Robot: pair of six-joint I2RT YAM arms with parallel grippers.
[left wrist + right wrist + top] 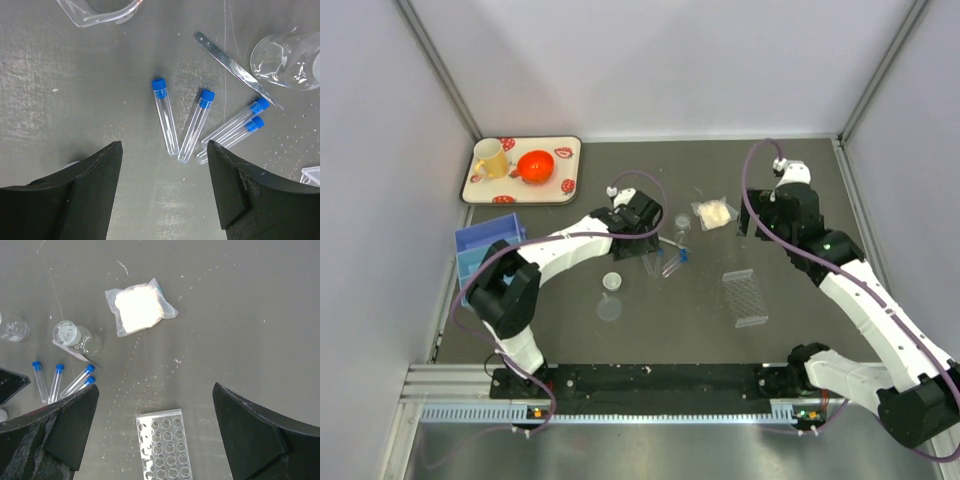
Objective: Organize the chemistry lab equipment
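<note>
Several blue-capped tubes [165, 117] lie flat on the dark table, fanned out just beyond my left gripper [164, 150]. That gripper hangs open above them with nothing between its fingers. From above, the tubes [672, 258] sit beside the left gripper [648, 258]. A thin metal rod [235, 67] and a clear flask [287, 60] lie past the tubes. The gridded clear rack [165, 445] lies flat under my right gripper [155, 390], which is wide open and empty. Near the left arm stand a funnel [611, 283] and a round cup [609, 308].
A clear bag with white contents [139, 305] lies beyond the rack. A patterned tray [570, 160] at the back left holds a yellow mug [491, 160] and an orange-red bowl [535, 165]. A blue bin [480, 240] sits at the left edge. Walls enclose three sides.
</note>
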